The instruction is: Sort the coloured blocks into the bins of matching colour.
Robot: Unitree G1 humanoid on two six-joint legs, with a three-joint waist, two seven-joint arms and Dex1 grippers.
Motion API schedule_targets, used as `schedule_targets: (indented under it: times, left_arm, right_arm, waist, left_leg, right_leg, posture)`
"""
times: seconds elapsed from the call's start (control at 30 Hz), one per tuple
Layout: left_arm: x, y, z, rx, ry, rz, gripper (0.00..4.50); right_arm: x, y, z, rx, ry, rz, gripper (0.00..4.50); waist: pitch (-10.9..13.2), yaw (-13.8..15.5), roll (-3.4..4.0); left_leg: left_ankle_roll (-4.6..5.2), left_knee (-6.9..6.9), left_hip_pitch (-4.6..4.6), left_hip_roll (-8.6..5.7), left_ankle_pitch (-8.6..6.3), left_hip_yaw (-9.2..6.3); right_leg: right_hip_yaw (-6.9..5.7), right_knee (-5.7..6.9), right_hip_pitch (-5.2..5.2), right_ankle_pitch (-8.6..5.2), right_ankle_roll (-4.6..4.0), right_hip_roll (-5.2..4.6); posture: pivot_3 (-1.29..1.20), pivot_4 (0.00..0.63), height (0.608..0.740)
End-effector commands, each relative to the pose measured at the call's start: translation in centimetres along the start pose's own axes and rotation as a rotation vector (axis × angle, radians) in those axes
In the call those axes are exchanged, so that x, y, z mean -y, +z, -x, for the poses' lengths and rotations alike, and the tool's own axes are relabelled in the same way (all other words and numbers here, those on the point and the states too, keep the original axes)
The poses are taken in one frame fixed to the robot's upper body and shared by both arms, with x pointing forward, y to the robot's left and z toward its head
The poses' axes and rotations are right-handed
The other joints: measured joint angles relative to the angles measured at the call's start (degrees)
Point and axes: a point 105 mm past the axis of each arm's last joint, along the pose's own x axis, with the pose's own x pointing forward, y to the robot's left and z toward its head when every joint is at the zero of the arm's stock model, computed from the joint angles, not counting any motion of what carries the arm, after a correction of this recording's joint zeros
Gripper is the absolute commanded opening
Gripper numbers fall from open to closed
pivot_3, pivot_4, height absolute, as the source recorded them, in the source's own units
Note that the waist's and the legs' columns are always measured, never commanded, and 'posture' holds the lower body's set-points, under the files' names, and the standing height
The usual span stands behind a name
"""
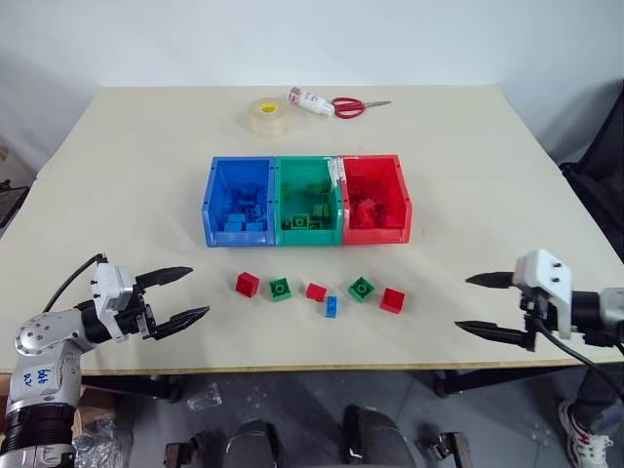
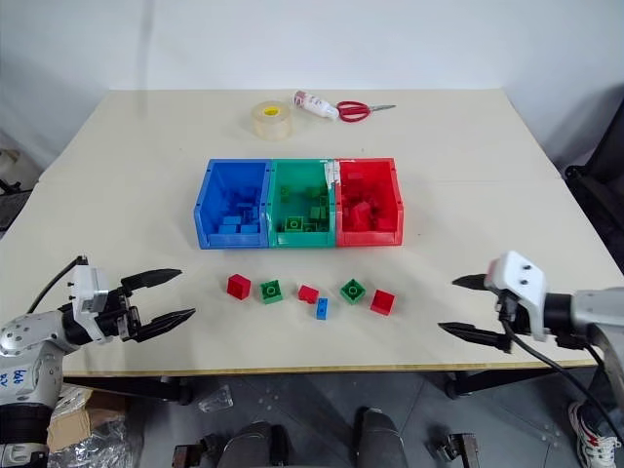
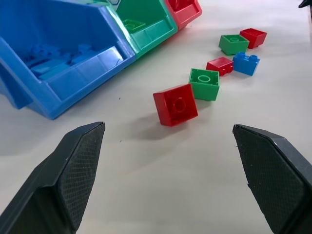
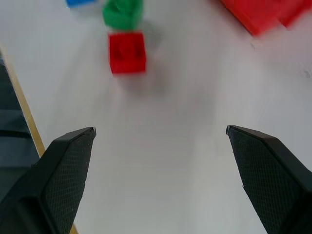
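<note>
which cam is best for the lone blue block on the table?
Left eye view: the blue block sits whole and unblocked among the loose blocks. Right eye view shows it equally well. Left wrist view has it larger, but beyond nearer blocks. Right wrist view catches just a cropped blue edge.

loose on table [image 1: 117, 195]: three red blocks [image 1: 248, 284], two green [image 1: 281, 289], one blue [image 1: 331, 307]; three bins [image 1: 307, 234].

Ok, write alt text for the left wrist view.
Open left end effector hovers over a table, aimed at a red block. Beyond it lie two green, two red and one blue block, beside joined blue, green and red bins.
</note>
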Motion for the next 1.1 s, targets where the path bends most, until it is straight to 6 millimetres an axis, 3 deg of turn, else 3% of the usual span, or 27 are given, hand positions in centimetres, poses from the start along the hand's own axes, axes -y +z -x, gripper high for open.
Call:
schedule_targets:
  times: [0.03,0.37,0.47,0.67,0.73,0.83,1.1]
  left_arm:
    - [0.4,1.0,-0.1,0.043,-0.005,-0.041,4.47]
    - [1.5,0.9,-0.6,0.057,0.018,-0.036,4.47]
    - [1.6,0.9,-0.5,0.056,0.029,-0.034,4.50]
    - [1.7,1.0,-0.5,0.060,0.044,-0.035,4.50]
    - [1.6,1.0,-0.5,0.060,0.048,-0.036,4.50]
    - [1.5,1.0,-0.7,0.062,0.053,-0.038,4.50]
    - [0.9,1.0,-1.4,0.071,0.045,-0.041,4.50]
  right_arm:
    - [-0.9,1.3,-2.3,0.036,0.071,0.029,4.50]
    - [0.0,-0.1,-8.1,-0.017,0.102,0.035,4.50]
    - [0.0,-0.1,-8.7,-0.015,0.111,0.044,3.91]
    - [0.3,1.1,-8.6,0.027,0.086,0.058,1.97]
    - [0.5,2.0,-8.3,0.053,0.069,0.065,1.45]
    - [1.5,3.7,-7.8,0.102,0.023,0.085,1.46]
    - [8.8,10.4,-7.5,0.272,-0.247,0.138,1.46]
  waist:
    - [0.0,0.1,-0.03]
    - [0.0,0.1,-0.06]
    - [0.0,0.1,-0.06]
    - [0.0,0.1,-0.07]
    - [0.0,0.1,-0.07]
    - [0.0,0.1,-0.07]
    - [0.0,-0.7,-0.06]
  left_leg:
    - [0.00,0.00,-0.01,0.00,0.00,0.00]
    - [0.00,0.04,-0.03,0.00,-0.01,0.03]
    - [-0.01,0.03,-0.01,0.00,0.00,0.03]
    - [-0.01,0.03,-0.02,0.01,0.00,0.03]
    - [-0.01,0.03,-0.01,0.01,0.00,0.03]
    - [-0.01,0.03,-0.02,0.01,-0.01,0.03]
    - [-0.02,-0.01,-0.01,0.04,0.01,0.07]
  right_leg:
    - [0.00,0.00,0.00,0.00,0.00,0.00]
    - [-0.01,0.03,-0.01,0.00,0.00,-0.01]
    - [-0.01,0.07,-0.03,-0.01,-0.01,0.00]
    - [-0.01,0.07,-0.03,-0.01,-0.01,-0.01]
    - [-0.01,0.06,-0.03,-0.01,-0.01,-0.01]
    - [-0.01,0.06,-0.03,-0.01,-0.01,-0.01]
    - [-0.04,0.23,-0.06,-0.03,-0.06,0.01]
  posture:
    - [0.00,0.150,0.740]
    - [0.00,0.150,0.740]
    - [0.00,0.150,0.740]
    - [0.00,0.150,0.740]
    - [0.00,0.150,0.740]
    - [0.00,0.150,0.740]
    - [0.00,0.150,0.740]
